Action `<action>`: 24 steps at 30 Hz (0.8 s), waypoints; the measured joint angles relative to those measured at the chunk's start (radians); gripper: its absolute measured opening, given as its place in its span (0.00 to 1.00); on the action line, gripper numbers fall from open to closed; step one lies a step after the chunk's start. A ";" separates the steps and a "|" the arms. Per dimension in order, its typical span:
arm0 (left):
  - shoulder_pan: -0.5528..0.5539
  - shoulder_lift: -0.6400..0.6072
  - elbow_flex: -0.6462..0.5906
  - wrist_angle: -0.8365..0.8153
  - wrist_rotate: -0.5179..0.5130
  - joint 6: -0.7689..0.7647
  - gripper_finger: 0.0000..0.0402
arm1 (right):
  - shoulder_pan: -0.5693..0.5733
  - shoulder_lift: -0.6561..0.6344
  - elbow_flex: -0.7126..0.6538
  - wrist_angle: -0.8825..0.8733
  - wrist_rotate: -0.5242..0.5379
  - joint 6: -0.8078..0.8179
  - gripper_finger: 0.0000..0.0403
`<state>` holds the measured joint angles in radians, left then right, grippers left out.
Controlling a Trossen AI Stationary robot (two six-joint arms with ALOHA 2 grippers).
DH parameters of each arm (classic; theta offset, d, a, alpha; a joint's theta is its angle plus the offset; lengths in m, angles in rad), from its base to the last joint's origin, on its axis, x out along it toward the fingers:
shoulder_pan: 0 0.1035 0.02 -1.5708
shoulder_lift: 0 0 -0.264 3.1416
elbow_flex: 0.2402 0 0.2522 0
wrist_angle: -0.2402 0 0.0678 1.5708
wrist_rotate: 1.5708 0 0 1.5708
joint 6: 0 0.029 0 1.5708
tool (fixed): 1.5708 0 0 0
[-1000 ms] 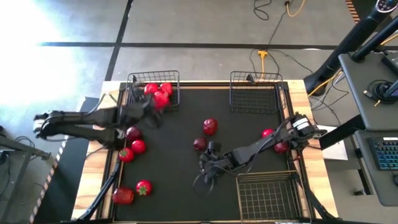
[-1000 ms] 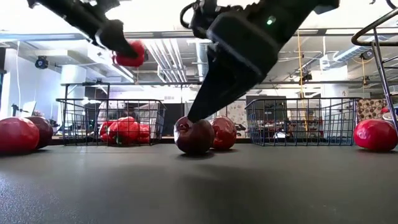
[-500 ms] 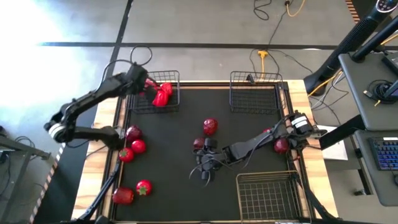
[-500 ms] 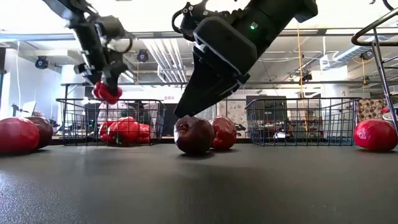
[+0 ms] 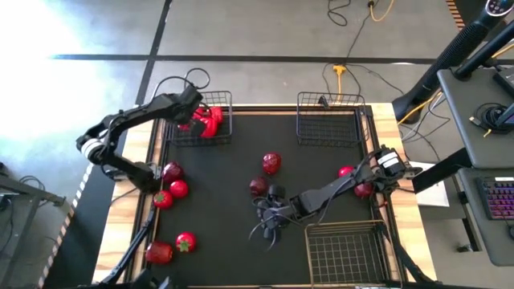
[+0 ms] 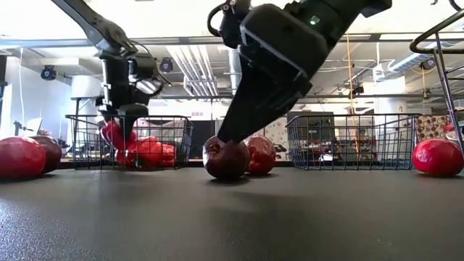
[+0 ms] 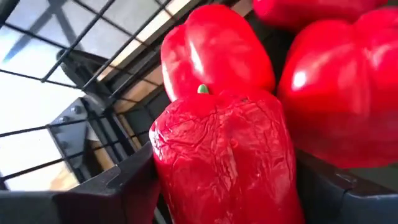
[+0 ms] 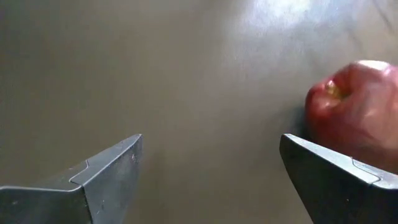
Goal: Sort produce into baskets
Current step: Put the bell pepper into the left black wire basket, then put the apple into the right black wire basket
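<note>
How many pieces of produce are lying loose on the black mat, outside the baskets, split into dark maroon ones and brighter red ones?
Dark maroon fruits: 3
Brighter red pieces: 6
Total: 9

Glossy red peppers; black wire basket; matt black mat.

1. Left arm: dark jointed links, pale band at the elbow joint, looping black cable.
2. Right arm: dark links, white-grey collar, small green indicator light.
</note>
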<state>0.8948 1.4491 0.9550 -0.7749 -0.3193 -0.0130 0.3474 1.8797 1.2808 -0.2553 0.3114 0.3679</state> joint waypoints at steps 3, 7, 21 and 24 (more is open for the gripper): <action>0.000 0.033 0.002 0.005 -0.032 0.000 0.69 | 0.000 0.000 0.000 -0.020 0.003 0.023 0.91; -0.004 0.052 -0.002 -0.002 -0.112 0.002 0.77 | -0.001 0.000 0.004 -0.052 0.004 0.033 0.91; -0.027 -0.105 0.043 -0.068 -0.107 -0.001 0.86 | -0.012 -0.013 0.136 -0.247 0.250 -0.037 0.91; -0.063 -0.207 0.039 -0.060 -0.071 -0.021 0.86 | -0.033 -0.013 0.186 -0.285 0.265 -0.120 0.91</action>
<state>0.8314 1.2419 0.9940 -0.8347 -0.3902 -0.0339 0.3144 1.8664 1.4664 -0.5401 0.5760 0.2483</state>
